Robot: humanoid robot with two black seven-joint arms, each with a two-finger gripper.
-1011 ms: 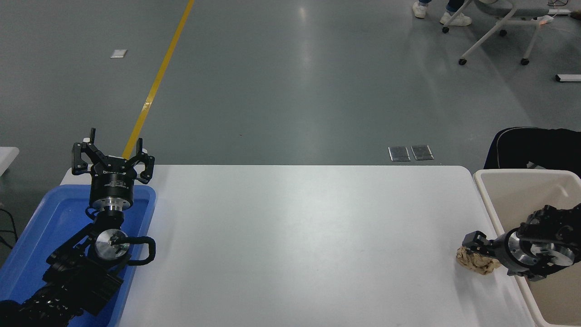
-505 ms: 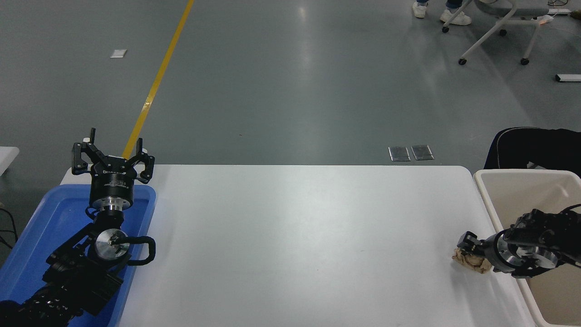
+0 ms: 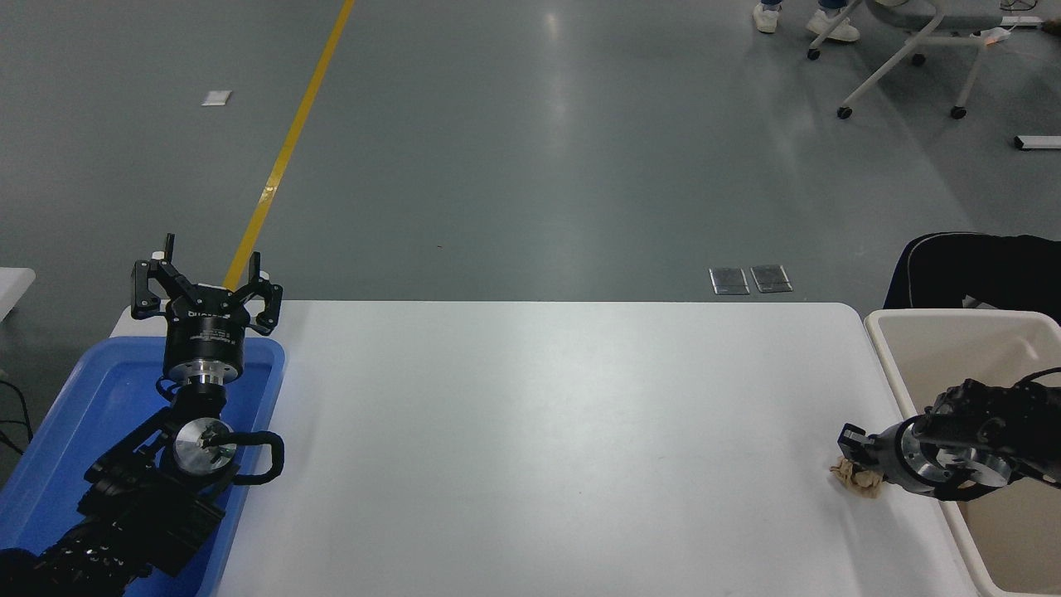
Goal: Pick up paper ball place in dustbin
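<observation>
The tan-brown paper ball [image 3: 854,482] lies on the white table [image 3: 547,431] near its right edge, just left of the dustbin [image 3: 891,365]. The dustbin is a tall cream-beige bin standing at the table's right side. My right gripper [image 3: 859,461] reaches in from the right over the bin's rim and sits low, right on top of the ball, covering its upper right part. It grips the ball. My left gripper [image 3: 205,286] stands parked and open above the blue tray at the far left.
A shallow blue tray [image 3: 99,398] lies under the left arm. A black chair back [image 3: 978,265] stands behind the dustbin. A wheeled chair and a person's feet [image 3: 829,25] are far off on the floor.
My right gripper has sunk lower and shifted slightly left, covering more of the paper ball. The ball has stayed in about the same spot. The left arm has not moved.
</observation>
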